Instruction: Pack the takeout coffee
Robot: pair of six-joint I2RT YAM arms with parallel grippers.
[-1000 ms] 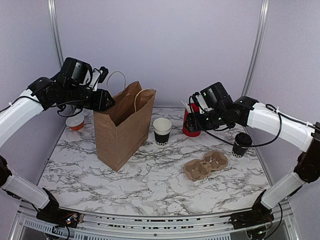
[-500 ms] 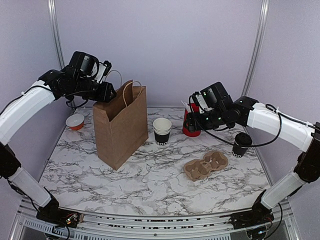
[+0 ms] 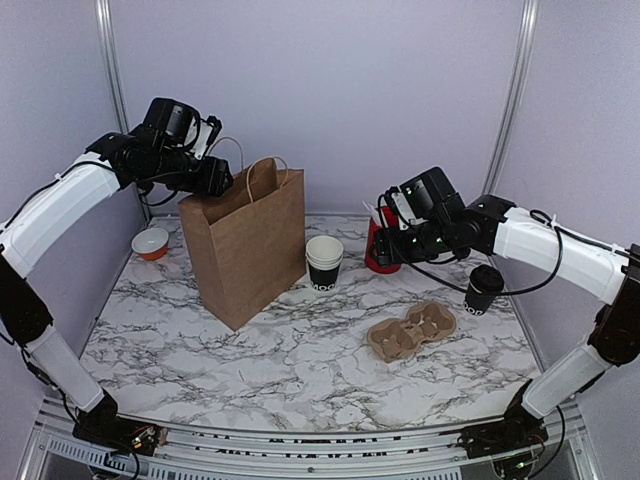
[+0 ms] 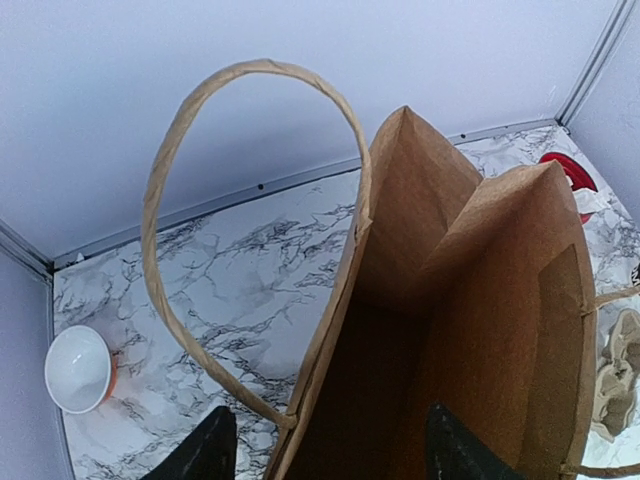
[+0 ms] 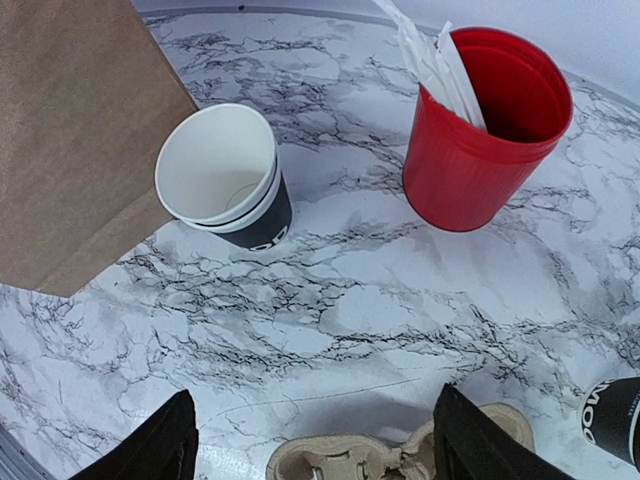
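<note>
Well outside right jaws, takeout coffee (image 3: 483, 288)

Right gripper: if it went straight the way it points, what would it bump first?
The right gripper would probably hit bare table between the stacked cups and the red cup; depth is unclear.

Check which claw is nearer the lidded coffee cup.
Right. The right claw hangs open above the table by the red cup, a short way left of the lidded coffee cup. The left claw is at the top edge of the paper bag, far across the table.
</note>
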